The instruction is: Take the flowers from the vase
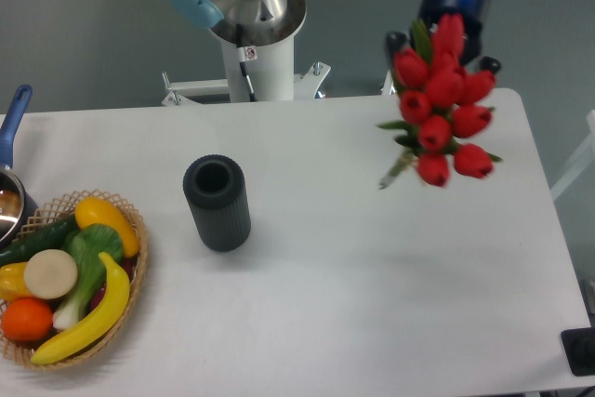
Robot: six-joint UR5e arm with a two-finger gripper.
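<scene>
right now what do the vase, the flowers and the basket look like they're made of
The vase: matte dark grey with fine vertical ribs and no shine, probably plastic or rubber. The flowers: uniform, saturated red buds of identical shape, so likely artificial, plastic or foam. The basket: tan woven strands at the rim, looks like wicker.

White table (372, 304) with rounded corners, plain grey-green floor (84, 16) behind, metal brackets (177, 90) at the table's far edge, even diffuse light
</scene>
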